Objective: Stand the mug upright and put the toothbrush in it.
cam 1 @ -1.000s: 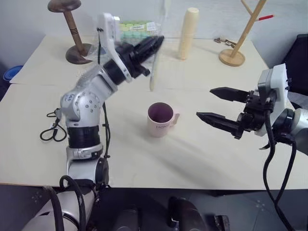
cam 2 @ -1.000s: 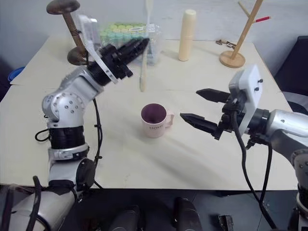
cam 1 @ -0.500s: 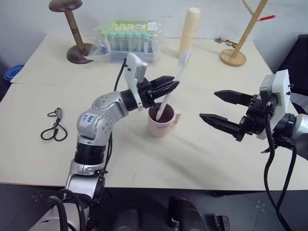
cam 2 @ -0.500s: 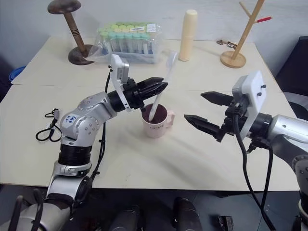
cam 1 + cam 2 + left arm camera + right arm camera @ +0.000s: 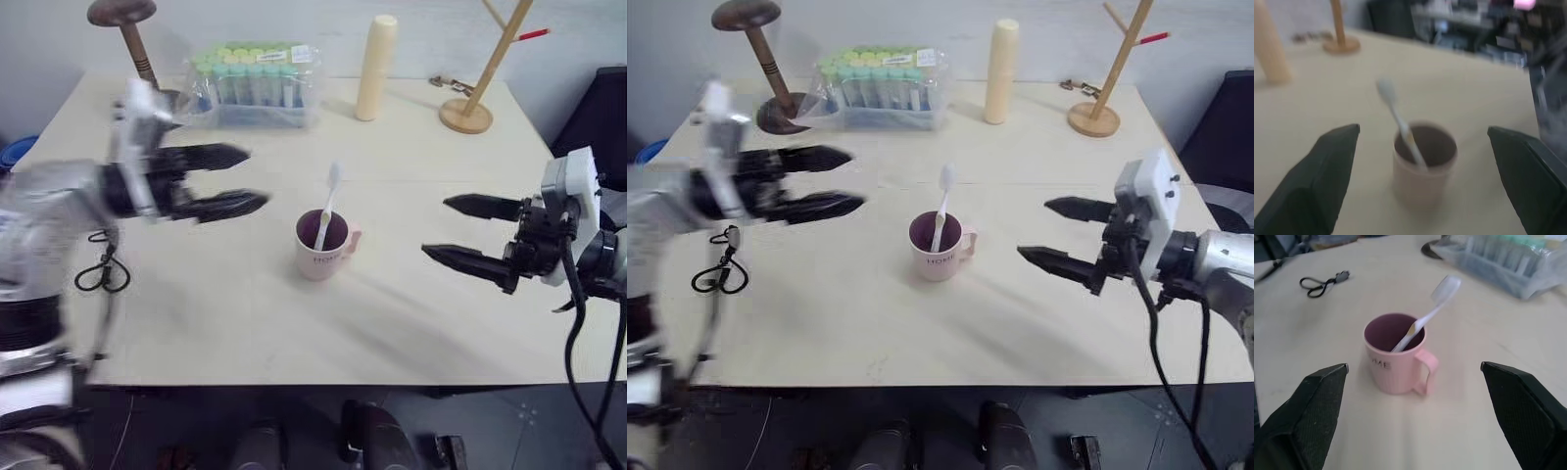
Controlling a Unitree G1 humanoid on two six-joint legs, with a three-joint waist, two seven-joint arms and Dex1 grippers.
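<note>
The pale pink mug (image 5: 325, 257) stands upright in the middle of the table, handle toward my right side. The white toothbrush (image 5: 327, 201) leans inside it, bristle head up; the right wrist view shows the same mug (image 5: 1396, 360) and toothbrush (image 5: 1430, 313). My left gripper (image 5: 243, 181) hangs open to the left of the mug, clear of it, with nothing between its fingers. My right gripper (image 5: 446, 227) stands open to the right of the mug, apart from it and empty. In the left wrist view the mug (image 5: 1424, 164) lies ahead between the spread fingers.
A rack of capped tubes in clear wrap (image 5: 253, 83), a tall cream cylinder (image 5: 370, 67), a dark wooden stand (image 5: 132, 54) and a wooden branch stand (image 5: 480, 78) line the back. A black looped cord (image 5: 96, 269) lies at the left.
My left gripper has let go of the toothbrush, opened wide and swung away to the left. The toothbrush now rests in the mug on its own. The right gripper barely moved.
</note>
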